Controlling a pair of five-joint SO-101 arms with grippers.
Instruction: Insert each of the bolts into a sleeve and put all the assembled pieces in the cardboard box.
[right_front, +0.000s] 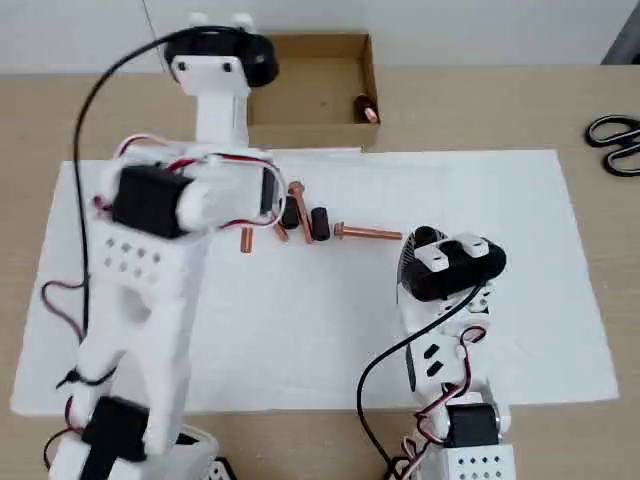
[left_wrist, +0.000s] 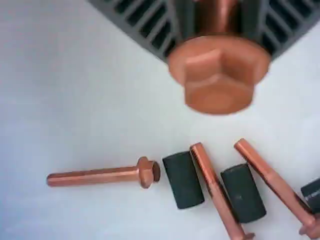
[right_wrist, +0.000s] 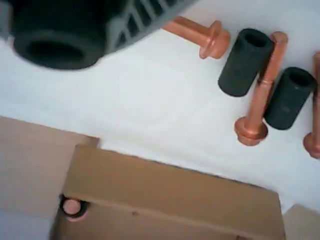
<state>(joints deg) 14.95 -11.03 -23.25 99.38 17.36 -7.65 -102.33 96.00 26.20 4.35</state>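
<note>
Left wrist view has a copper bolt (left_wrist: 218, 75) pinched in the left gripper (left_wrist: 218, 22), jaws closed tight on its shank and hex head facing the lens. The right gripper (right_wrist: 82, 27) is clamped around a black sleeve (right_wrist: 52, 47), whose bore opens toward its camera.

The risky part looks to be the mating. If bolt tip and bore meet off-axis, the bolt may jam at the rim, or twist in the pads and drop.

Below the left gripper lie loose bolts (left_wrist: 102, 176) and loose sleeves (left_wrist: 183, 180), packed close together on the white sheet (right_front: 500, 300). A low approach could knock them rolling.

In the high view the cardboard box (right_front: 368, 70) sits at 12 o'clock from that pile, with one finished piece (right_front: 366, 108) in its 4 o'clock corner. The right gripper stands at 4 o'clock of the pile.
</note>
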